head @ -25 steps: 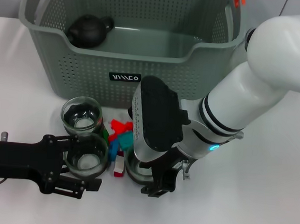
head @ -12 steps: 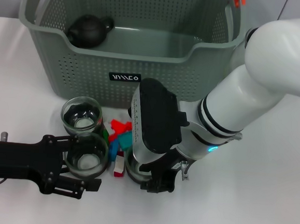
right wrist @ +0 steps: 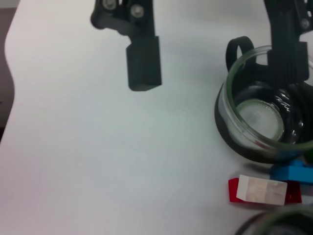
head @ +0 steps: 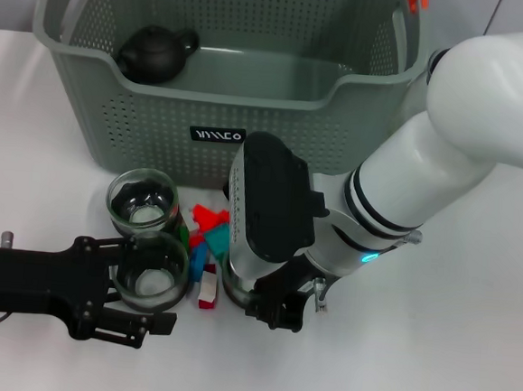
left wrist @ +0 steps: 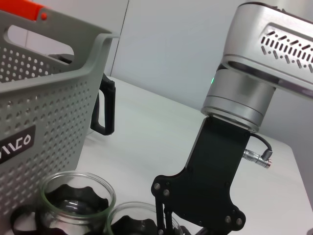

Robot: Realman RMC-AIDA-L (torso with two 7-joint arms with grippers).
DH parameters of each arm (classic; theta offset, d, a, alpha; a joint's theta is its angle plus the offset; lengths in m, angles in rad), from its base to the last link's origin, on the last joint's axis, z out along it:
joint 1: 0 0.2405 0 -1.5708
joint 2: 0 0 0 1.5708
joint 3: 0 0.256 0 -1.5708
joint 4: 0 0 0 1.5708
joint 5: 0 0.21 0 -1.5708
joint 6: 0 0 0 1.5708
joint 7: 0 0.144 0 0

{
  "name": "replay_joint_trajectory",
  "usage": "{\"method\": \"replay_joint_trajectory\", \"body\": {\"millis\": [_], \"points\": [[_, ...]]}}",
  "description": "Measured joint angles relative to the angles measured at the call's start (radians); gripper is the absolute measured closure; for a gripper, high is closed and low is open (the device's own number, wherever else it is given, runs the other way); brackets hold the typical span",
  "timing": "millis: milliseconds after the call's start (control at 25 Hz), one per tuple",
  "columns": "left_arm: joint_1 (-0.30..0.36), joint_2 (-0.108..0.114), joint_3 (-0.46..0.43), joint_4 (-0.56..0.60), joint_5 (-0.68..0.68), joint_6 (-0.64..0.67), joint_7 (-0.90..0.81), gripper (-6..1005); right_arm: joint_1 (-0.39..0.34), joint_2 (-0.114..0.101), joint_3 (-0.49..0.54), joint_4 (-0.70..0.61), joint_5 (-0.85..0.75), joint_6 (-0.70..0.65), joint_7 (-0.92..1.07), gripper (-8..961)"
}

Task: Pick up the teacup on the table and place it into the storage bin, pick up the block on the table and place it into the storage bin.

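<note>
Three glass teacups stand before the grey-green storage bin [head: 250, 113]. One teacup [head: 141, 200] stands free near the bin's front wall. A second teacup [head: 147, 264] sits between the fingers of my left gripper [head: 162, 285], which is open. In the right wrist view one finger [right wrist: 143, 63] stands well clear of this teacup [right wrist: 254, 117]. My right gripper [head: 271, 309] hangs low over a third teacup [head: 233, 290], mostly covering it. Coloured blocks [head: 209, 232] lie piled between the cups, and a red and white block [head: 207, 293] lies apart.
A black teapot [head: 155, 53] rests inside the bin at its back left. A black handle [left wrist: 105, 107] shows beside the bin's wall [left wrist: 49, 98]. My right arm [head: 446, 156] crosses the table's right half. The table [head: 448, 355] is white.
My right gripper has closed further over the third teacup. The left arm and its teacup have not moved.
</note>
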Motion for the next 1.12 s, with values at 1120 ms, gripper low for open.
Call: {"method": "replay_joint_trajectory", "body": {"millis": [1120], "points": [[0.01,-0.001,0.0,0.006,0.0,0.015,-0.003,67,-0.115,-0.022,0.312,-0.347,-0.046,-0.402,0.03,889]]}}
